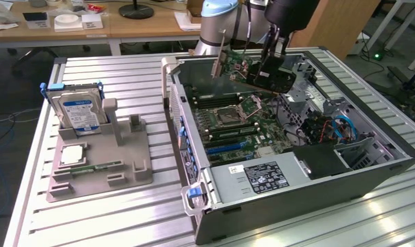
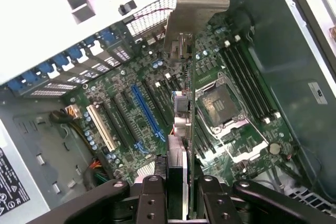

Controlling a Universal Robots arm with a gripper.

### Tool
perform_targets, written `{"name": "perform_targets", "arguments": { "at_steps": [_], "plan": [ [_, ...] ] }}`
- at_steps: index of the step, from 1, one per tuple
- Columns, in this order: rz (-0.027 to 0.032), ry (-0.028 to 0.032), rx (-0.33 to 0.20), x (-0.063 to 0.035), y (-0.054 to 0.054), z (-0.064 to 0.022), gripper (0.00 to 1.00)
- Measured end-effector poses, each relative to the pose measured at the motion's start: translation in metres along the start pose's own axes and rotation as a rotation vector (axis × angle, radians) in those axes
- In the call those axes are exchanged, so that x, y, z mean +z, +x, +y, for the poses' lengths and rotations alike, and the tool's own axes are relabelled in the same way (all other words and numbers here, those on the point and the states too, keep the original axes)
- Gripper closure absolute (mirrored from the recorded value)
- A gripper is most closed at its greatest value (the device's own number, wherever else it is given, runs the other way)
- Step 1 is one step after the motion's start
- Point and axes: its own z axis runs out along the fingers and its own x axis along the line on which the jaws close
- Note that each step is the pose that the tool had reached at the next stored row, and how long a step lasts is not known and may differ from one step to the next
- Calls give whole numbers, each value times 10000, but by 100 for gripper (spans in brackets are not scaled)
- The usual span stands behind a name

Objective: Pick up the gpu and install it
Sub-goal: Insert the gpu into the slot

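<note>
Fingers (image 2: 153,199) of the gripper (image 2: 181,203) are clamped on the gpu (image 2: 180,150), which hangs edge-down above the motherboard (image 2: 121,77), towards the far side of the open case (image 1: 283,206) (its pale bracket is at the end away from the grip). To seat it well, I judge the card's lower edge should line up along the blue slot (image 2: 148,113) and go down square, untilted. Counted: one gpu, one long blue slot, and one hard drive (image 1: 80,113) upright in the grey stand (image 1: 98,175) at the exterior view's left.
</note>
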Motion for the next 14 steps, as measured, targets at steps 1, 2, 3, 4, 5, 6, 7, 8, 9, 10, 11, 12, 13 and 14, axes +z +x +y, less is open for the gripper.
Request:
{"name": "perform_targets", "arguments": {
  "at_steps": [1, 2, 3, 4, 5, 6, 7, 8, 9, 10, 11, 12, 13, 14],
  "plan": [
    [6, 0, -93, 0, 1, -1, 73],
    [12, 0, -181, 0, 3, -2, 73],
    [17, 0, -271, 0, 4, -3, 73],
    [23, -1, -363, 0, 5, -3, 73],
    [29, -1, -454, 0, 8, -4, 73],
    [33, 0, -531, 0, 10, -6, 73],
    [37, 0, -613, 0, 13, -7, 73],
    [45, 1, -709, -1, 13, -7, 73],
    [53, 1, -813, -1, 14, -8, 73],
    [60, 1, -924, -1, 15, -8, 73],
    [67, 1, -1050, -1, 16, -9, 73],
    [73, 1, -1162, 0, 16, -9, 73],
    [80, 1, -1268, 0, 16, -9, 73],
    [82, 7, -1372, 0, 16, -9, 73]
  ]
}}
